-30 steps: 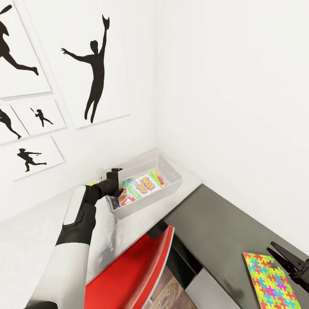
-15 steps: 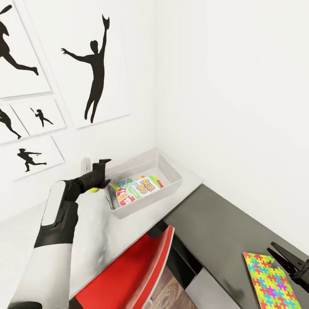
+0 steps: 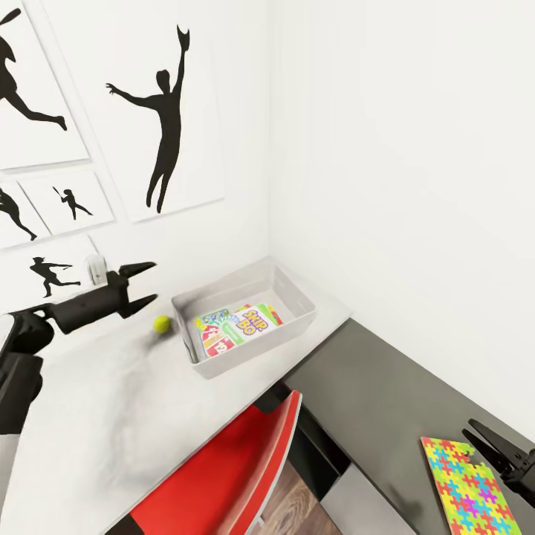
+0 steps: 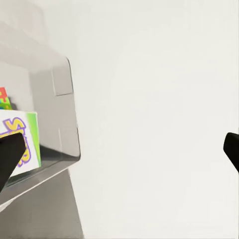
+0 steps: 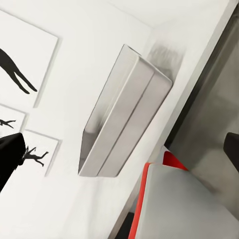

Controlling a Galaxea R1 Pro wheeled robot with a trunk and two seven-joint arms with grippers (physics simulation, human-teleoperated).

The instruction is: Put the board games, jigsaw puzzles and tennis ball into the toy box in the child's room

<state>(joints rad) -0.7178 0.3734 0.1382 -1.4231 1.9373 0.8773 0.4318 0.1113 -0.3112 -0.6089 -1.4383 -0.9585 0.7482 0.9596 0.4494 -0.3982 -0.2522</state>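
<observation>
In the head view, the shallow light-grey rectangular toy box [image 3: 291, 296] sits on the pale grey-white table [image 3: 111, 416] in the corner of the white walls, its long axis running roughly parallel to the table's front edge. Inside it lie flat printed game boxes, the Skip-Bo box [image 3: 251, 321] on top, its length along the toy box's length. The small yellow-green tennis ball [image 3: 162, 324] rests on the table just beside the toy box's near-left short end, apart from it, with bare tabletop around it. The black left gripper [image 3: 146, 283] hangs above the table beyond the ball from the toy box, its jaws spread and holding nothing. On the lower dark-grey section, well apart from the toy box, a multicoloured square jigsaw board [image 3: 469, 487] lies flat near the edge, the black right gripper [image 3: 469, 432] just beside it with jaws parted, empty. A red chair back [image 3: 223, 475] stands below the table's front edge. In the left wrist view, the toy box's translucent wall [image 4: 62, 124] and the Skip-Bo box [image 4: 22, 142] show between spread fingertips [image 4: 10, 154]. In the right wrist view, the toy box [image 5: 124, 114] stands near the table's edge beside the framed silhouette pictures [image 5: 20, 64].
</observation>
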